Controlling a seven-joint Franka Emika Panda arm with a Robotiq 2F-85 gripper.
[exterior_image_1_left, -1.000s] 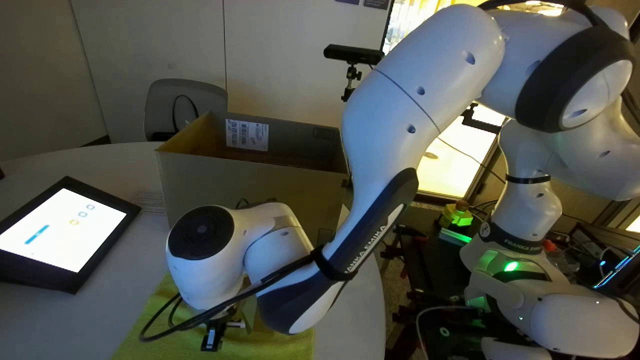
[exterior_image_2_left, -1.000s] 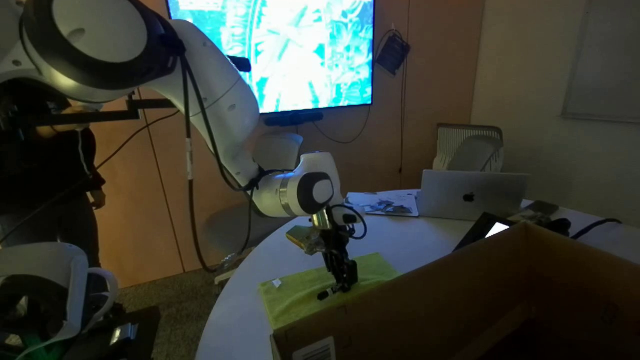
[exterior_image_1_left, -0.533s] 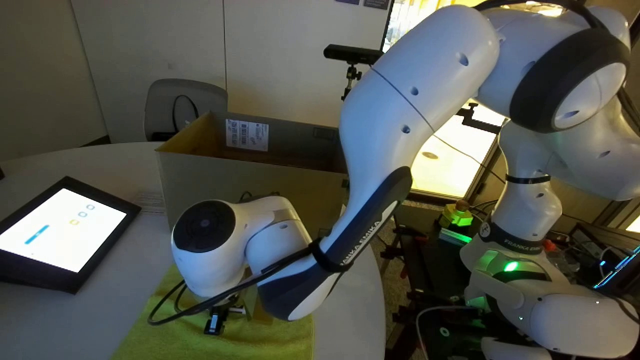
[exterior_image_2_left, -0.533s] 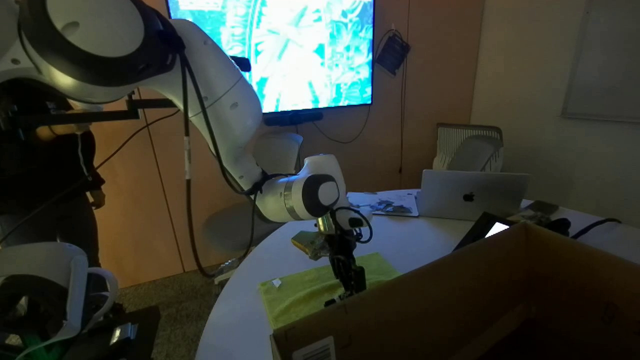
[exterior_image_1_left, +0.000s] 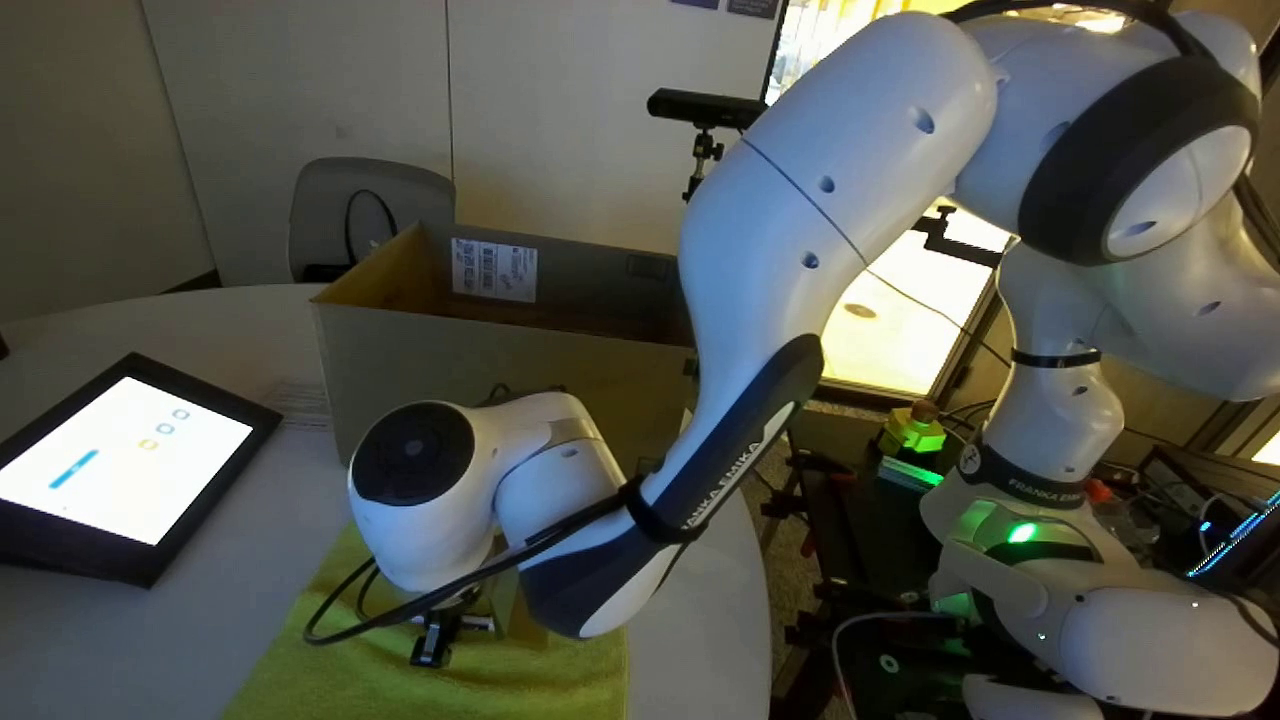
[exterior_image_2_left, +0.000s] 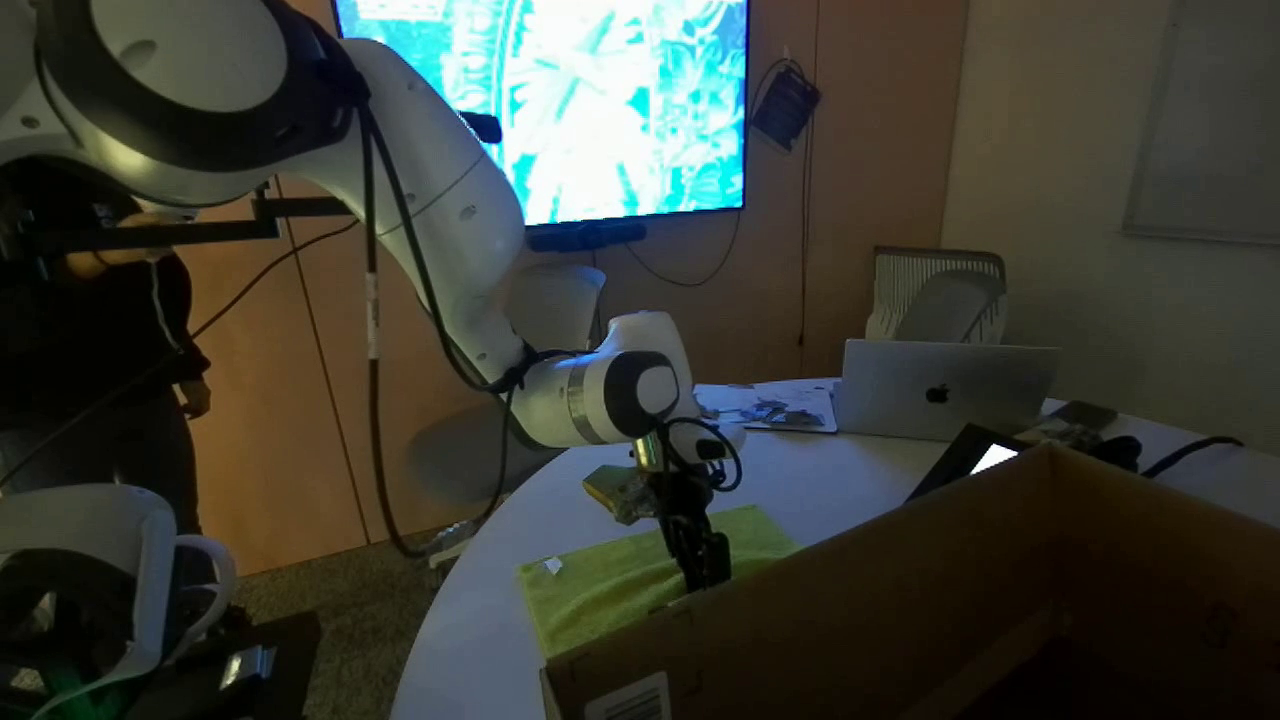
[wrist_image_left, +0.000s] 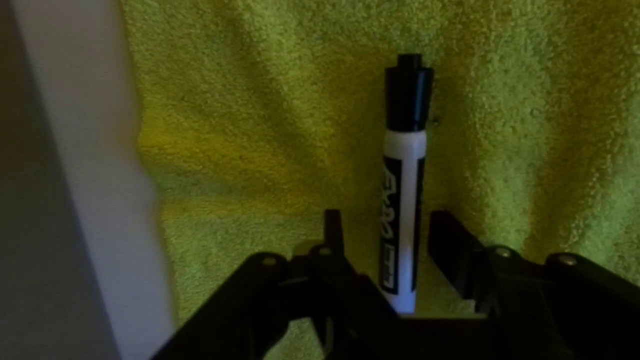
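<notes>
Marker (wrist_image_left: 407, 150) on yellow towel (wrist_image_left: 235, 125), hand (wrist_image_left: 386, 230) straddling it, jaws apart, no clamp. Positioning looks done; can't tell if pick or retreat remains.

Wht tbl (exterior_image_2_left: 815, 485) w/ towel (wrist_image_left: 270, 160), box (exterior_image_1_left: 470, 365)

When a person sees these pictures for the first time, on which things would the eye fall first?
Probably on the white robot arm, reaching over a white table beside an open cardboard box. In an exterior view, the bright screen behind the arm would also catch attention. In the wrist view, a black-capped marker lies on a yellow-green towel, between the jaws of the open gripper.
</notes>
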